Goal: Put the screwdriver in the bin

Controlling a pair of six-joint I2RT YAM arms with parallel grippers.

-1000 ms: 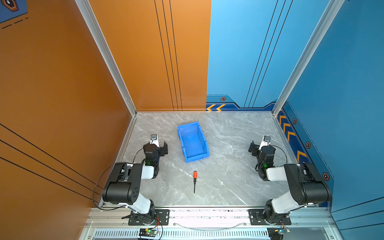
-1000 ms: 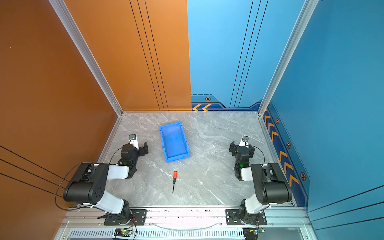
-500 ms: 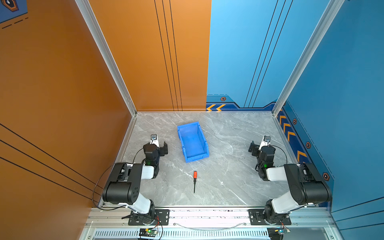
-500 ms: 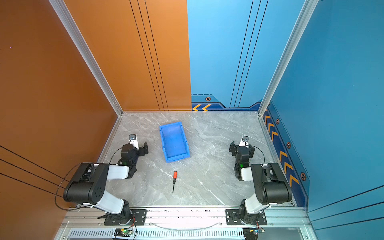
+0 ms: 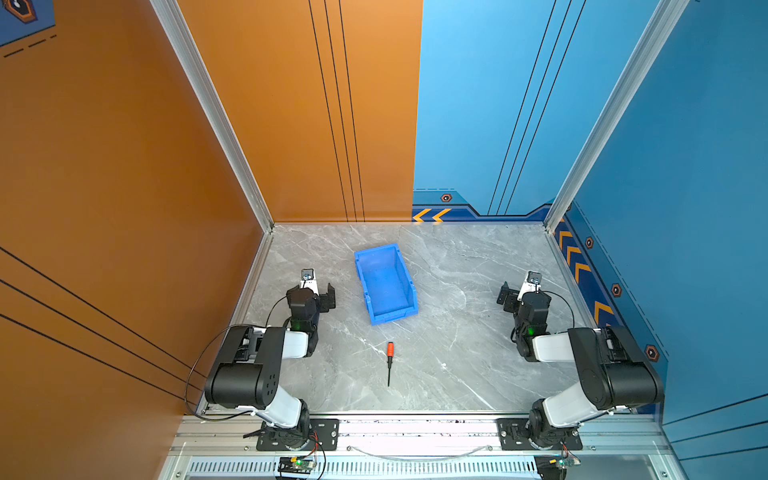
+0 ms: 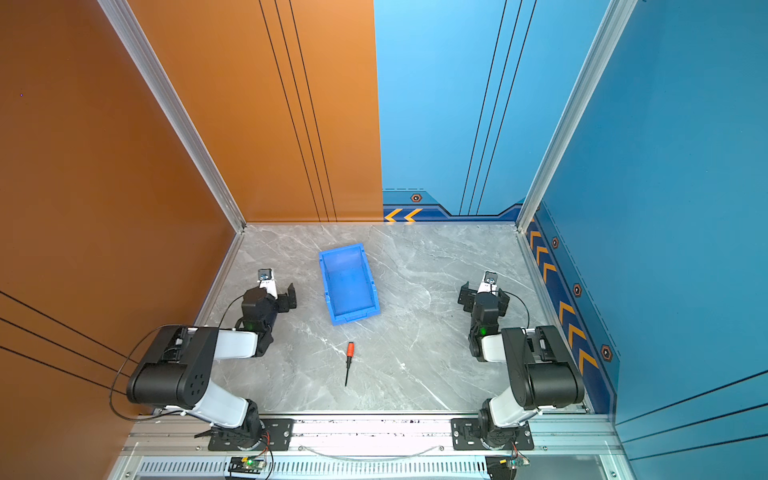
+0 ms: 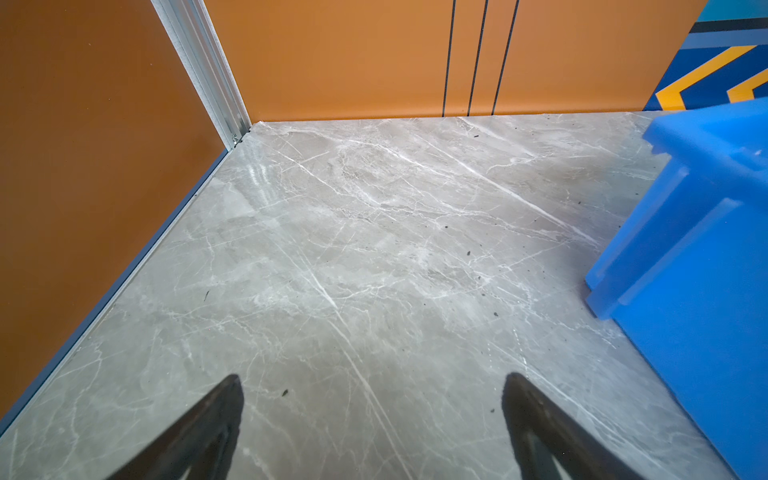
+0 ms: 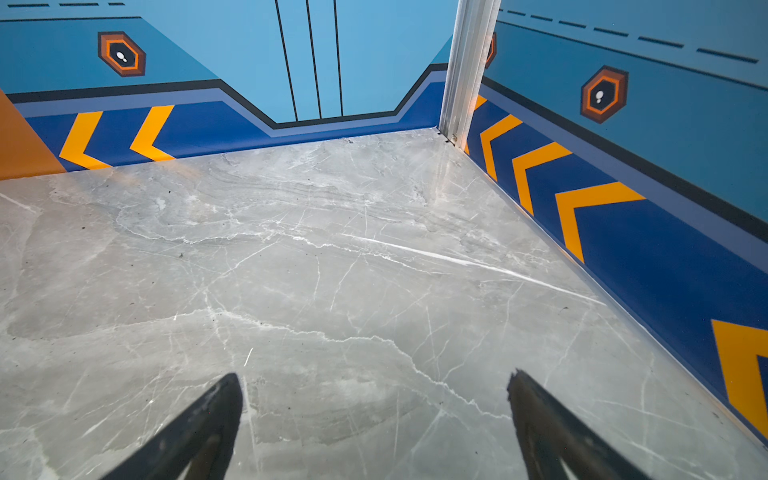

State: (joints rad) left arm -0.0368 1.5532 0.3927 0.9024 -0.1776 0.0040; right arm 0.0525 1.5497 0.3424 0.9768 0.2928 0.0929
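Grey marble bench (image 5: 457,332), we see our left pincer (image 7: 371,380) spread wide and empty, blue bin (image 5: 386,286) at centre, orange-handled screwdriver (image 5: 389,360) lying on the bench near its lower front end, our right pincer (image 8: 374,380) gaping, empty.

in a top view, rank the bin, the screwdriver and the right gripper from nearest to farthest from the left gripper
From the left gripper, in a top view:
1. bin, just beside it, toward the middle
2. screwdriver, centre, toward the front
3. right gripper, far across on the right
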